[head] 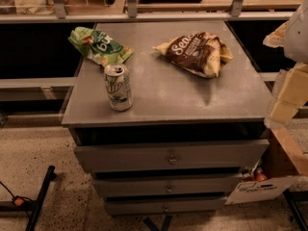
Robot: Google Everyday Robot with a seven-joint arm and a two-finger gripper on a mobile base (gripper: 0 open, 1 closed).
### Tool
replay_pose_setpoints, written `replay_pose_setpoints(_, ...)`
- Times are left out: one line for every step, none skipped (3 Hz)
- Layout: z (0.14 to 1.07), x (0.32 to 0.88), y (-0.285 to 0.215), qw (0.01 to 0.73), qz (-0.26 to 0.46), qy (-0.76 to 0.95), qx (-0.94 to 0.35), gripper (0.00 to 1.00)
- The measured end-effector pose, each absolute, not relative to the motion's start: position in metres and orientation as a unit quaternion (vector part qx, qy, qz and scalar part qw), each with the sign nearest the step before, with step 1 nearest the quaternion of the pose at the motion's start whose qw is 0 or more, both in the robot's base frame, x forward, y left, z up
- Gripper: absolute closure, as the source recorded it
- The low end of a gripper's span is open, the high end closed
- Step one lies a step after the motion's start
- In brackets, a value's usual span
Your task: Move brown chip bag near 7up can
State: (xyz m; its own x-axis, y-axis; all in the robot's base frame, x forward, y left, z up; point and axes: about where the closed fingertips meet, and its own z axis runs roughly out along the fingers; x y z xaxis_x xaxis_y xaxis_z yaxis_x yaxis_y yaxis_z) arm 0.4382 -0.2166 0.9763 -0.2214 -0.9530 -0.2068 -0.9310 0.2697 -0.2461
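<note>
Camera view: move seemingly not begun, brown chip bag (pixel 195 52) well apart from 7up can (pixel 118 87); my gripper (pixel 285 102) at right, state I cannot tell.

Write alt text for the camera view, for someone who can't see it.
A dark brown glossy chip bag lies at the back right of a grey drawer cabinet's top, apart from a silver-white 7up can standing front left near a green chip bag. The robot's cream gripper hangs beyond the right edge.

One brown bag (pixel 195 52), one green bag (pixel 100 46), one can (pixel 118 87), one claw (pixel 285 100) rightmost.
</note>
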Motion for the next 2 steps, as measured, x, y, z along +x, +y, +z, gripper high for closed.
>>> replay_pose_setpoints(0.976,0.438,-0.217,0.159,-0.035,0.781,-0.603,0.0)
replay_pose_setpoints(0.978,0.459,-0.215,0.177,-0.072,0.772,-0.606,0.0)
